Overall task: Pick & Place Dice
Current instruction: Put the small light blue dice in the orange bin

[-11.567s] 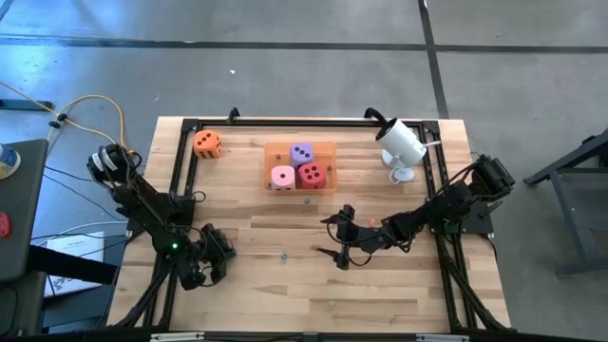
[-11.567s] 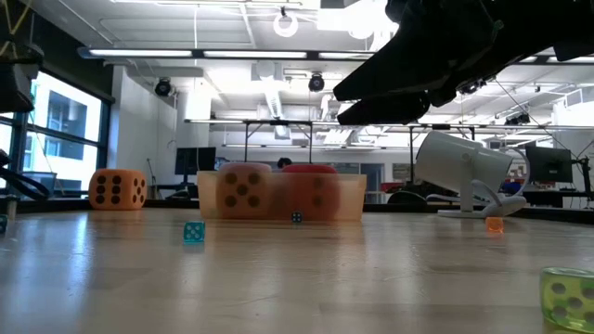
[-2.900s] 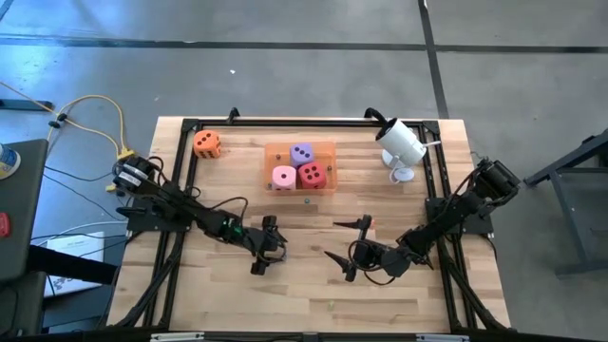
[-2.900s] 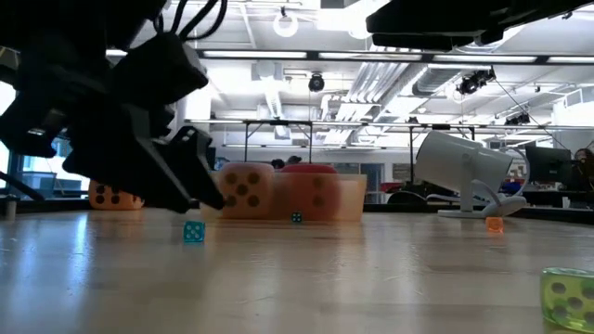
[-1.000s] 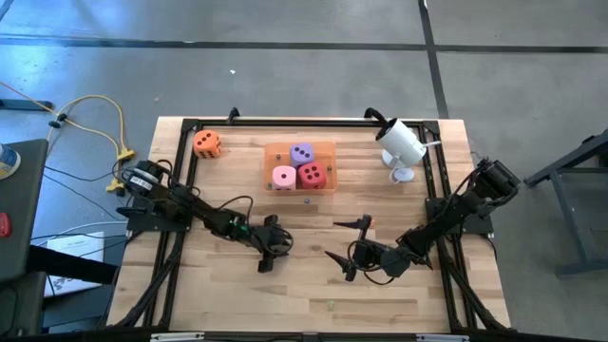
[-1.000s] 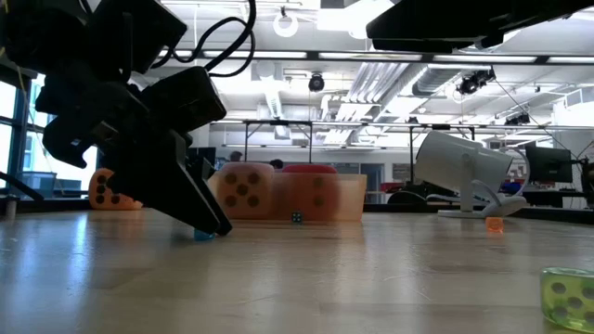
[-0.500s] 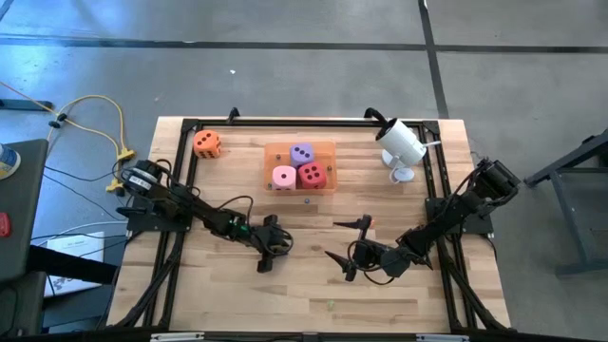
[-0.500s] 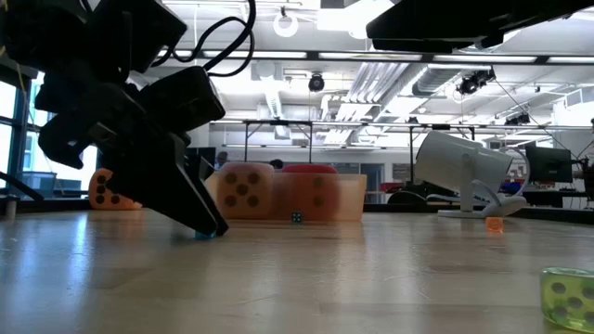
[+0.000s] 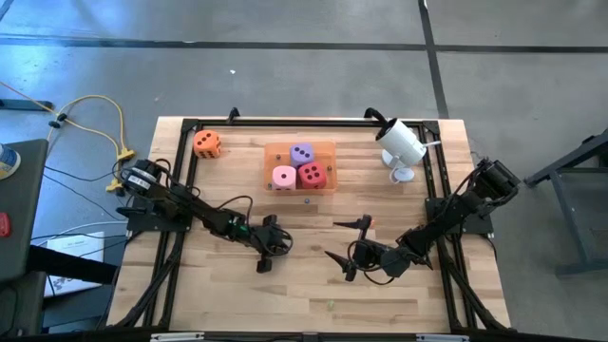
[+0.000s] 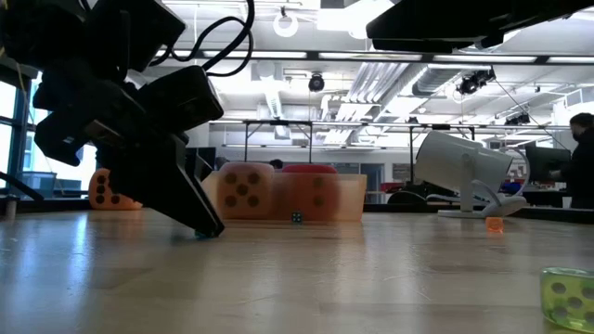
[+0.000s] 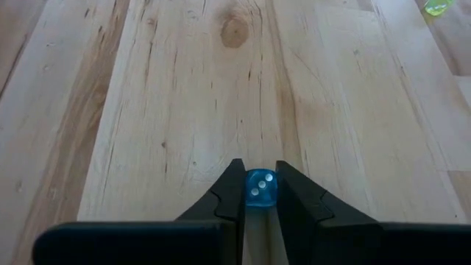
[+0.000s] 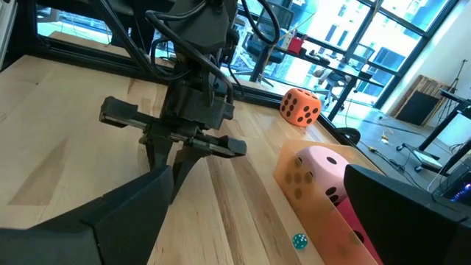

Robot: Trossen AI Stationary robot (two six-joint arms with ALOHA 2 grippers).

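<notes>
Our left claw [image 11: 257, 193] is down on the wooden surface [image 9: 304, 285], its two fingers closed on a small blue die [image 11: 259, 188] pinched between the tips. In the high view that claw [image 9: 267, 249] sits left of centre, a little in front of the translucent orange tray [image 9: 324, 148].

Our right claw [image 9: 346, 245] waits near the middle right with its fingers spread wide, holding nothing.

The tray holds three foam dice: the purple die [image 9: 302, 153], the pink die [image 9: 283, 177] and the red die [image 9: 311, 175]. The orange die [image 9: 206, 143] stands well apart from them at the far left corner. Another tiny blue die [image 9: 305, 200] lies just before the tray, and a small green die [image 10: 566, 297] sits near the front edge.

We judge that we are at the grasp, with the die not yet lifted. Next we would raise it straight up, keeping the pinch firm, then carry it toward the tray, since so small a cube could slip or roll from the tips.
</notes>
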